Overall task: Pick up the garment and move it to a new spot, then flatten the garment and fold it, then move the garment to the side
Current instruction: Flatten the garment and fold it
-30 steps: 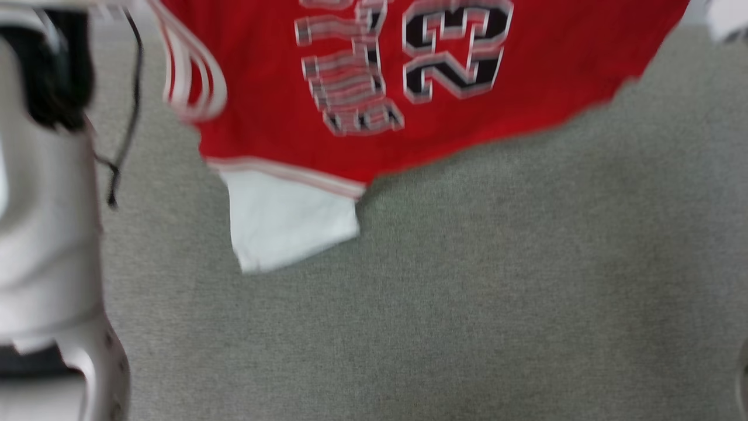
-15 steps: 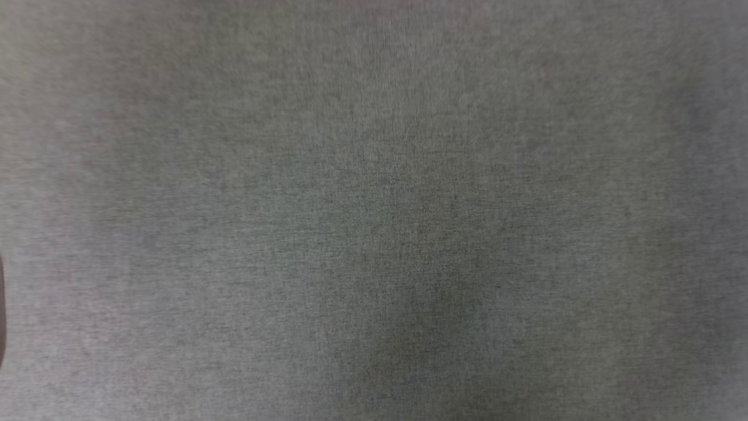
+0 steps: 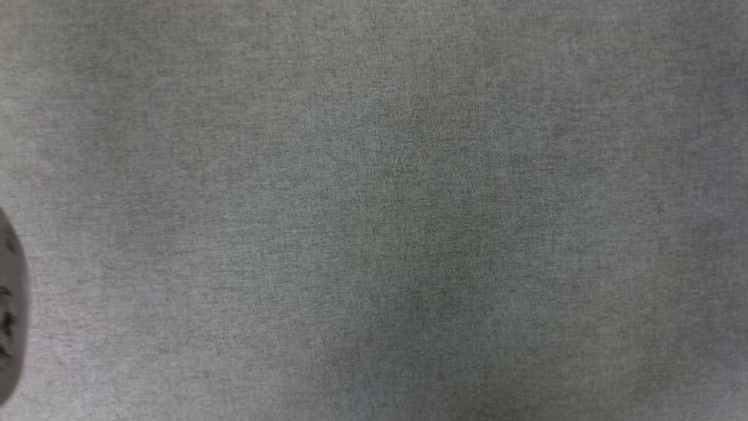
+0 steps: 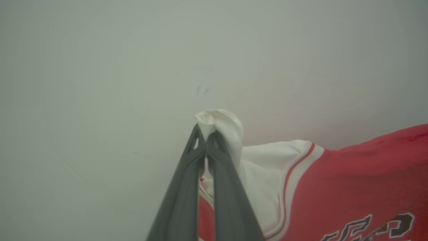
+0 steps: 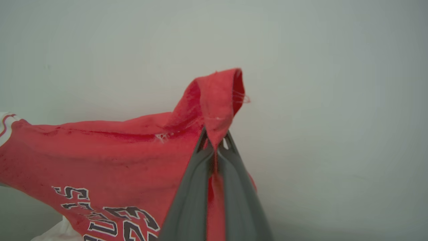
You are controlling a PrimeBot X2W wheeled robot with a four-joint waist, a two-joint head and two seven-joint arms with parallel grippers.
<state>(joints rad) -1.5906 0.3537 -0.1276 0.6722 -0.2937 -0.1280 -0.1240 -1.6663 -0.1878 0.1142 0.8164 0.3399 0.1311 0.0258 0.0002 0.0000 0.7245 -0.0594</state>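
Left end effector [image 4: 205, 134] is pinched tight on the bunched tip of the white sleeve [image 4: 220, 122] of the garment [image 4: 351, 180]. The red body and black lettering hang off to the right of its fingers in the left wrist view. Right end effector [image 5: 215, 142] is clamped on a red corner [image 5: 217, 97] of the fabric, and the shirt stretches away to its left before a pale wall [image 5: 334, 100]. The head view looks on a grey woven surface [image 3: 374, 210].
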